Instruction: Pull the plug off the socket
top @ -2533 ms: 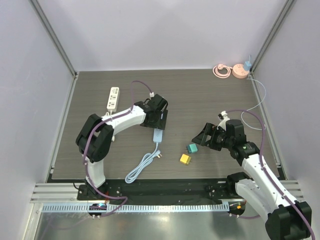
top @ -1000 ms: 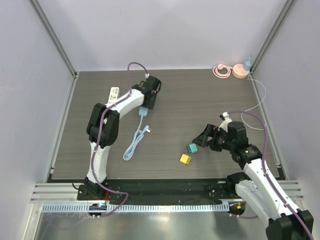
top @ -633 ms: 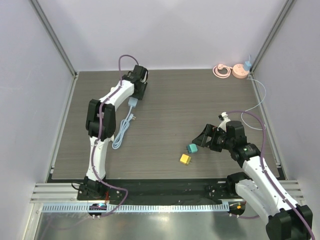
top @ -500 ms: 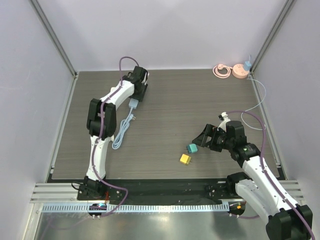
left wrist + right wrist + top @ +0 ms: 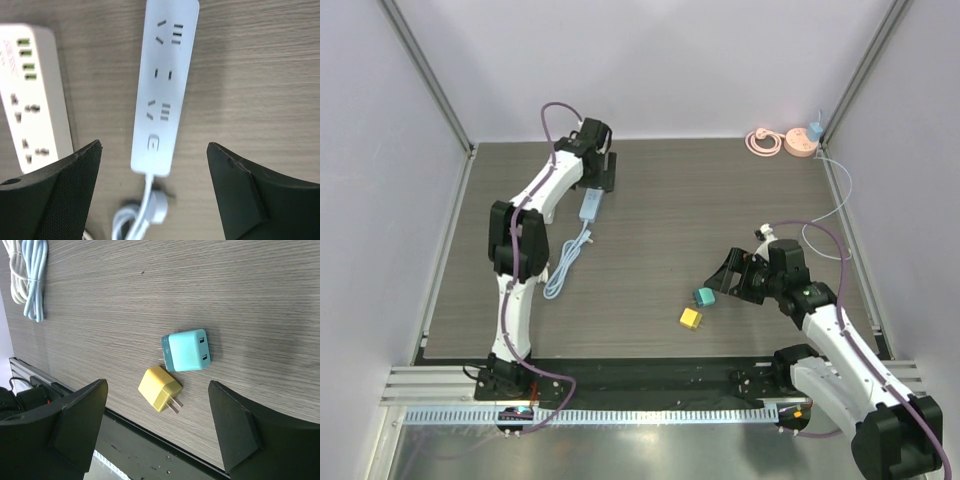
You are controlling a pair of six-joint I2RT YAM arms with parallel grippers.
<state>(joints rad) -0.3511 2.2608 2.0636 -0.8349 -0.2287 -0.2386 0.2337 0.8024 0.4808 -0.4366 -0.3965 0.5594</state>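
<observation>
A dark wood-grain table point(image 5: 720, 190) seen from above, with two robot arms mounted at its near edge. The left arm point(image 5: 545, 190) reaches to the far left part of the table. The left jaws are wide open and grip nothing. Below them a long light blue power strip point(image 5: 165, 85) lies flat with its sockets facing up. Its pale blue cable point(image 5: 565, 265) trails in a loose bundle toward the near edge. A white power strip with green sockets point(image 5: 30, 95) lies just beside the blue one, on the side of the left edge, not touching it.

The right arm point(image 5: 820, 320) bends over the right half of the table. The right jaws are also wide open and hold nothing. Under them, toward the near edge, lie a teal square plug point(image 5: 187, 351) and a yellow square plug point(image 5: 159, 388). They lie close together but apart, well away from both strips. A pink round socket with a coiled cable point(image 5: 780, 143) sits in the far right corner.
</observation>
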